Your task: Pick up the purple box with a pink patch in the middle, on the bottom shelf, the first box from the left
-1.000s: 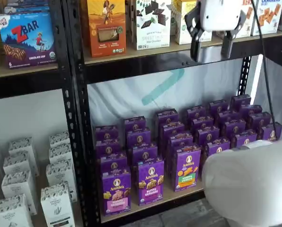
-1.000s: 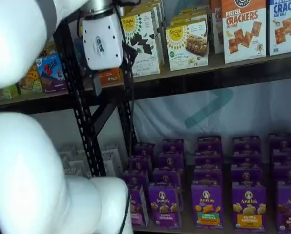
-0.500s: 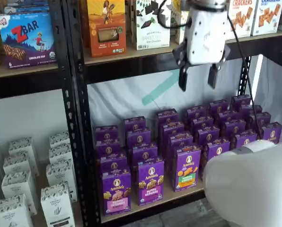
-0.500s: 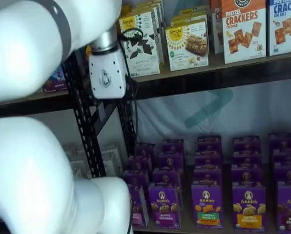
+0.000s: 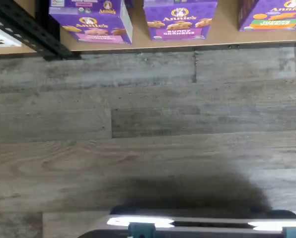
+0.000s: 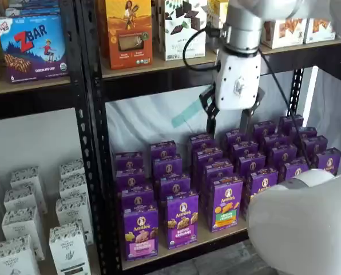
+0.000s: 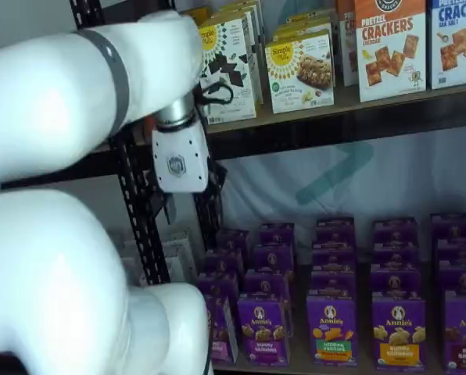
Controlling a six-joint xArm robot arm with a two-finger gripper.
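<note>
The purple box with the pink band [image 6: 141, 232] stands upright at the front left of the bottom shelf [image 6: 207, 237]. It also shows in the wrist view [image 5: 91, 20], at the edge of the tan board [image 5: 227, 38]. In a shelf view it is partly hidden behind the arm [image 7: 220, 331]. My gripper [image 6: 228, 121] hangs in front of the shelf bay, well above the purple rows and to the right of the pink-band box. A gap shows between its two black fingers and nothing is in them. Its white body shows in a shelf view [image 7: 178, 160].
A purple-band carton [image 6: 182, 219] and a green-band carton [image 6: 226, 203] stand right of the pink-band box, with several purple rows behind. White cartons [image 6: 22, 229] fill the left bay past a black upright [image 6: 96, 143]. My white arm link [image 6: 308, 223] fills the lower right. Wood floor [image 5: 148, 124] lies before the shelf.
My gripper has come down from the upper shelf's level to below that shelf and shifted a little left, staying open and empty. The boxes have not moved.
</note>
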